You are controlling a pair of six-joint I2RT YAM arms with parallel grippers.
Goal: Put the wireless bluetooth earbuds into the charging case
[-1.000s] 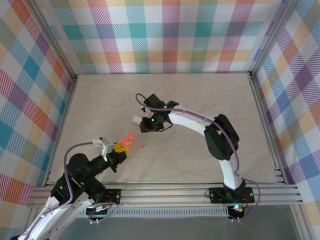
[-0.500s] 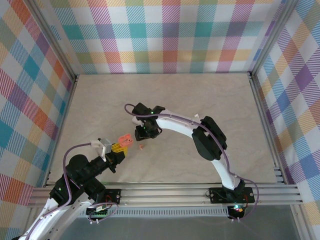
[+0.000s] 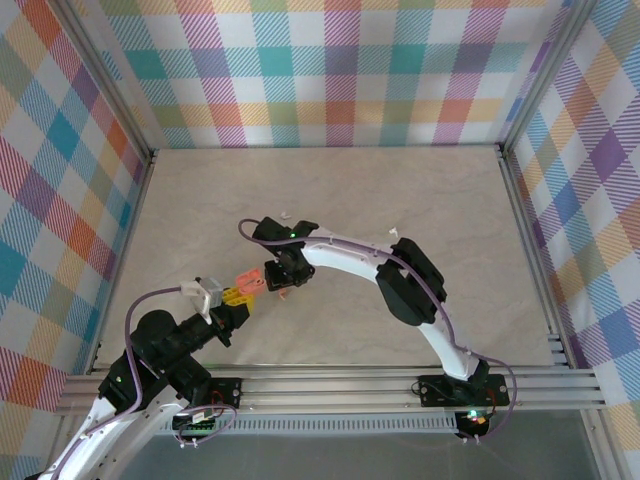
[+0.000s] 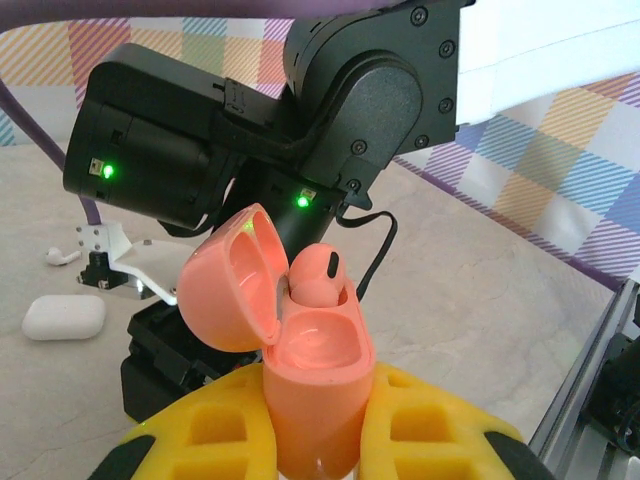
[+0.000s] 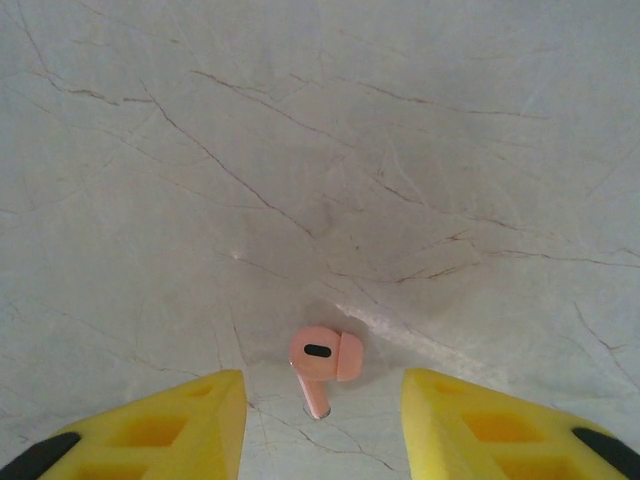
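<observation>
One salmon-pink earbud (image 5: 322, 356) is seen lying on the marbled tabletop (image 5: 300, 150), between the spread fingers of the right end effector (image 5: 322, 395) and touched by neither. A second pink earbud (image 4: 312, 278) is seated in the pink charging case (image 4: 315, 365), whose lid is open. The case is pinched upright by the left end effector (image 4: 315, 435). A white case (image 4: 64, 317) is laid on the tabletop beyond.

a salmon-pink earbud (image 5: 320, 358) lies on the marbled table (image 5: 300, 150) between the right hand's (image 5: 322, 392) spread yellow fingers (image 5: 160, 425).
</observation>
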